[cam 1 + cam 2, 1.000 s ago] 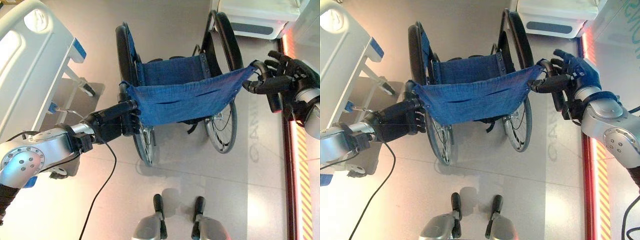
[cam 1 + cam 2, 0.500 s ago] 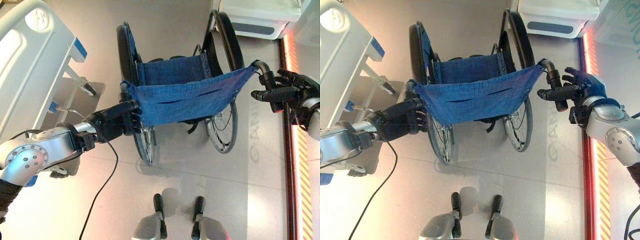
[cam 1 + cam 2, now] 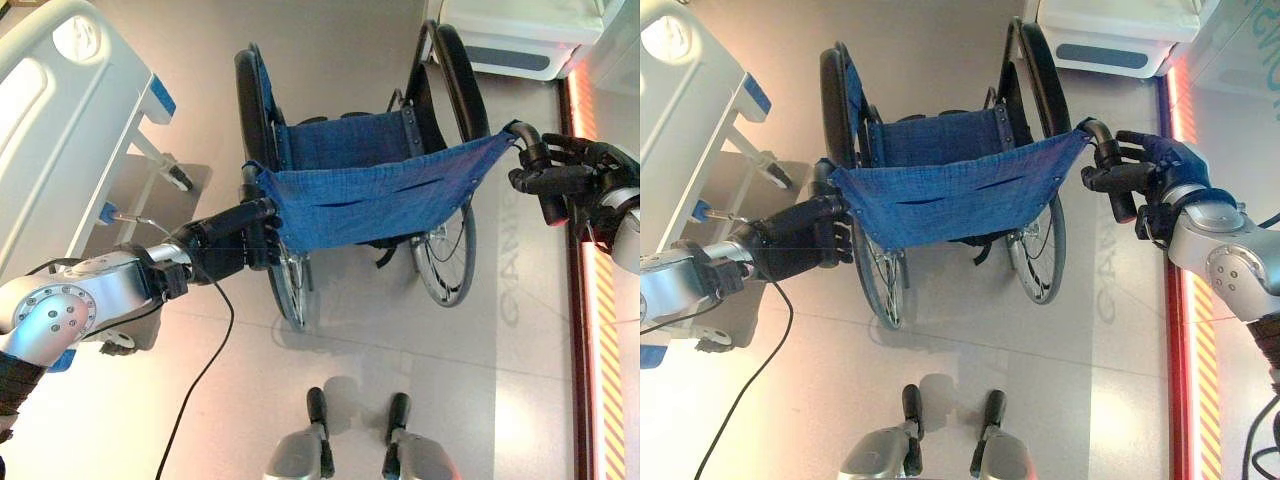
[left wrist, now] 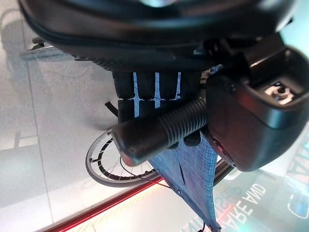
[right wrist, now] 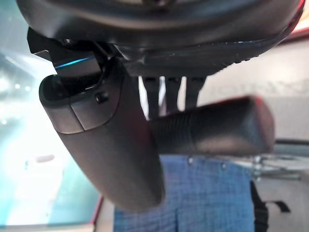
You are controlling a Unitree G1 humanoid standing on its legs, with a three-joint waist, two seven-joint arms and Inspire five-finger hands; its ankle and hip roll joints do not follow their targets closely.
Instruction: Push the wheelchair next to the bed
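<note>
The wheelchair (image 3: pixel 370 195) has a blue cloth back and seat and faces away from me in the middle of the floor. My left hand (image 3: pixel 225 250) is shut on its left push handle (image 4: pixel 159 128), with fingers curled round the ribbed grip. At the other side my right hand (image 3: pixel 590 175) is closing round the right push handle (image 5: pixel 222 125). The thumb lies across the front of that grip and the fingers are still spread behind it. The white bed (image 3: pixel 50 130) stands to the wheelchair's left, with a gap of floor between them.
The bed's leg and castor (image 3: pixel 175 180) stick out toward the wheelchair's left wheel. A white unit (image 3: pixel 510 35) stands just beyond the right wheel. A red and yellow striped line (image 3: pixel 590 350) runs along the floor on the right. Open floor lies behind the wheelchair.
My right hand drew off the right handle to the right, then came back and began to close round it. The left hand kept its hold and the wheelchair barely moved.
</note>
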